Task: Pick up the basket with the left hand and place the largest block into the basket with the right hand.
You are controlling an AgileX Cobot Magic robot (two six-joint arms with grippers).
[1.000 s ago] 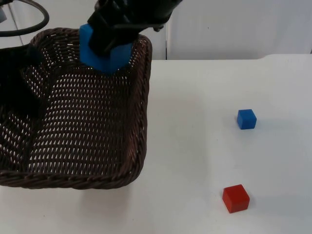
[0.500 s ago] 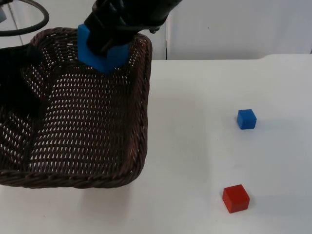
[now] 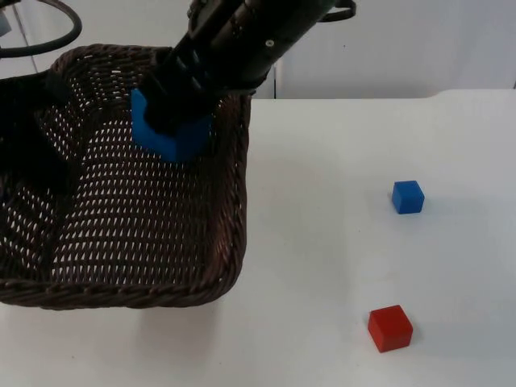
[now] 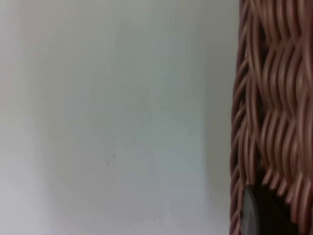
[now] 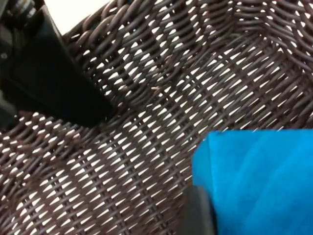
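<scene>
Lowered into the basket (image 3: 226,201) at upper left, the right gripper (image 3: 173,121) clamps the big blue block (image 3: 171,135); left gripper (image 3: 36,129) grips the rim. Releasing high could bounce it out.

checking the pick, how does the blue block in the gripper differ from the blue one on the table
The large blue block is clearly bigger than the small blue block. The large one is gripped by the right gripper over the basket; the small one rests free on the table. Both are blue cubes.
</scene>
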